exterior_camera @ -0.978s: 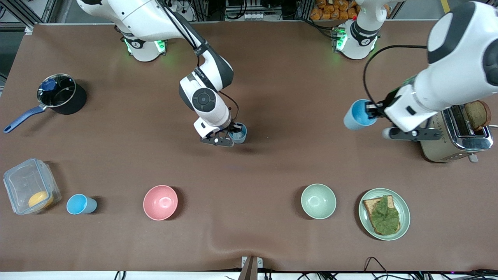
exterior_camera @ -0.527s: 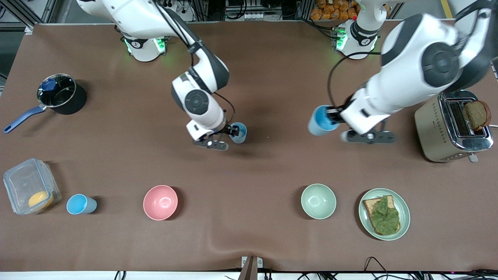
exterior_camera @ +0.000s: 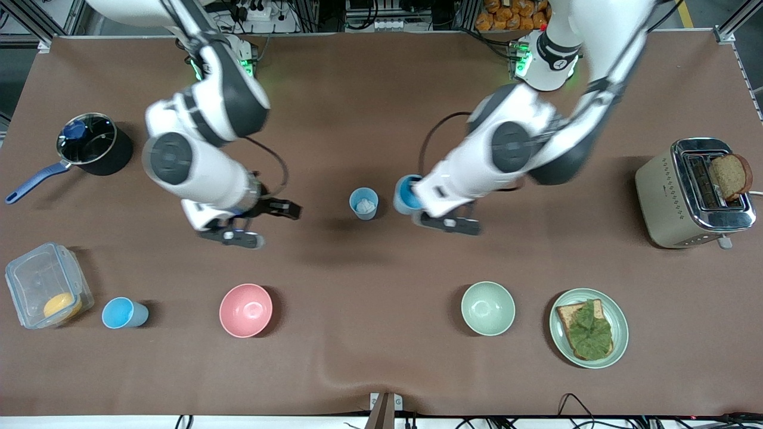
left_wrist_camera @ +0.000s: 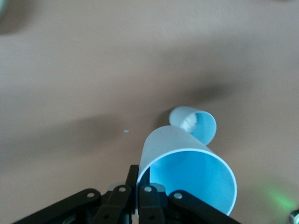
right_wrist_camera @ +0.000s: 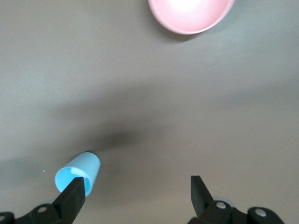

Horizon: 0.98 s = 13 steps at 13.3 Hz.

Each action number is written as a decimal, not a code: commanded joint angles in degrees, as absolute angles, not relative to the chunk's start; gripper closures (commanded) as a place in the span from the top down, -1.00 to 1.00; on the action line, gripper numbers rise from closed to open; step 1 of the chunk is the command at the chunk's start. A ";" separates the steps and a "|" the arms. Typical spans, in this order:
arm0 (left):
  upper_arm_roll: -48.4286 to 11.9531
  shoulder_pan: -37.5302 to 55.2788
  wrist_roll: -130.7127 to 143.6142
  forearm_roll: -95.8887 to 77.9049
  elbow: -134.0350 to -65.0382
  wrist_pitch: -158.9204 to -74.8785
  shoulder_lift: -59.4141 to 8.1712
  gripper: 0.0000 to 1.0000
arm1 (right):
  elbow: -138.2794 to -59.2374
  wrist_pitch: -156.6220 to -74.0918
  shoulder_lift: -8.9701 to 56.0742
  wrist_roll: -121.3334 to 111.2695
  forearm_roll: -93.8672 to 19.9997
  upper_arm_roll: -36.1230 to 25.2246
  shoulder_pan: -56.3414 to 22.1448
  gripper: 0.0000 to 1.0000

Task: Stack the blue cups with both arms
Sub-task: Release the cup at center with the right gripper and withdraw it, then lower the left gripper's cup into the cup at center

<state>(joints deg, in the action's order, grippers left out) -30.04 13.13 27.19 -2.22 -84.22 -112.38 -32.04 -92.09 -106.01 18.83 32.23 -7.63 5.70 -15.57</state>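
So the carry-over step looks underway: a blue cup [exterior_camera: 406, 195] is gripped by the left hand [left_wrist_camera: 140, 186], just beside the paler cup [exterior_camera: 363, 203] stood mid-worktop. The right hand [exterior_camera: 271, 208] is spread wide, empty. Next, lining up overhead and lowering in is probably needed.

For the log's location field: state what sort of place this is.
Probably a robotics lab staged as a kitchen: a toaster holding bread, a saucepan and a plate with a sandwich sit on a brown-covered table, with metal framing and cables along its edge.
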 commanded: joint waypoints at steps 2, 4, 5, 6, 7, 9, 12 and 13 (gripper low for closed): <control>-29.71 15.80 28.04 1.22 -83.23 -112.32 -34.09 -1.00 | -94.56 -101.35 10.92 25.52 -7.82 6.42 -10.04 1.00; -29.62 18.01 28.30 3.51 -83.15 -112.41 -35.15 -1.00 | -96.32 -98.72 6.09 16.83 -7.82 6.42 -5.56 1.00; -29.62 18.19 28.91 3.95 -83.06 -112.41 -35.77 -1.00 | -96.24 -96.53 4.32 14.70 -7.65 6.42 -3.88 1.00; -29.62 18.63 29.79 3.96 -83.06 -112.76 -36.03 -1.00 | -96.24 -95.02 2.39 13.11 -7.47 6.42 -1.87 1.00; -29.62 19.59 30.93 4.04 -83.06 -113.20 -36.12 -1.00 | -96.24 -93.97 0.72 10.40 -7.38 6.42 -0.28 1.00; -29.53 20.39 31.38 4.39 -82.97 -115.30 -37.52 -1.00 | -95.19 -93.34 -0.09 3.99 -7.21 6.42 3.84 1.00; -29.44 21.18 31.82 5.01 -82.97 -116.80 -38.49 -1.00 | -94.92 -91.93 -0.53 0.97 -7.03 6.33 6.32 1.00; -28.75 21.96 31.82 5.01 -82.97 -117.50 -38.84 -1.00 | -94.49 -91.93 -1.14 0.97 -6.34 6.24 6.24 1.00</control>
